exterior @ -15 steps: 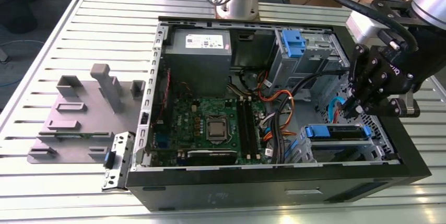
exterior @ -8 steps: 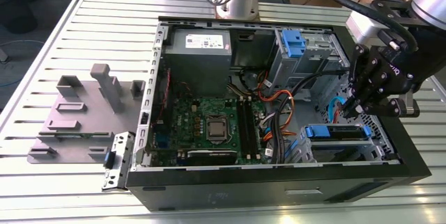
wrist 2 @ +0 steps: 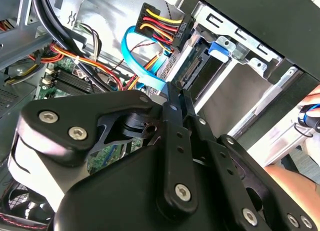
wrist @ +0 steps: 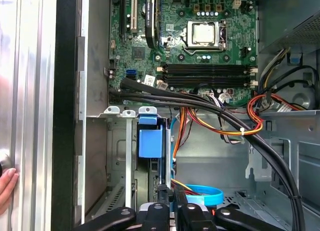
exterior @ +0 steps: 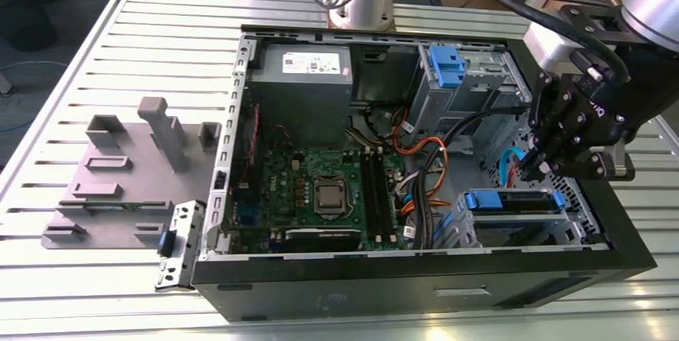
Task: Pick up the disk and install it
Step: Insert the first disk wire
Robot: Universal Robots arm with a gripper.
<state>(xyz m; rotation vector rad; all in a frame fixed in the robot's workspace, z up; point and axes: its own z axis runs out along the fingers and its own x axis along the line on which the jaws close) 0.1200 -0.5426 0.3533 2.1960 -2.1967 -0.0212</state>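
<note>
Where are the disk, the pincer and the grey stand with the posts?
disk (exterior: 516,201): exterior view, on its dark edge between the blue rails.
pincer (wrist 2: 177,95): second wrist view, midway between its fingertips.
grey stand (exterior: 138,186): exterior view, on its flat base plate.

On table, stand at exterior view's left of case — disk in bay

table ribbed shiny metal; stand matt grey plastic; disk rails glossy blue plastic
</note>
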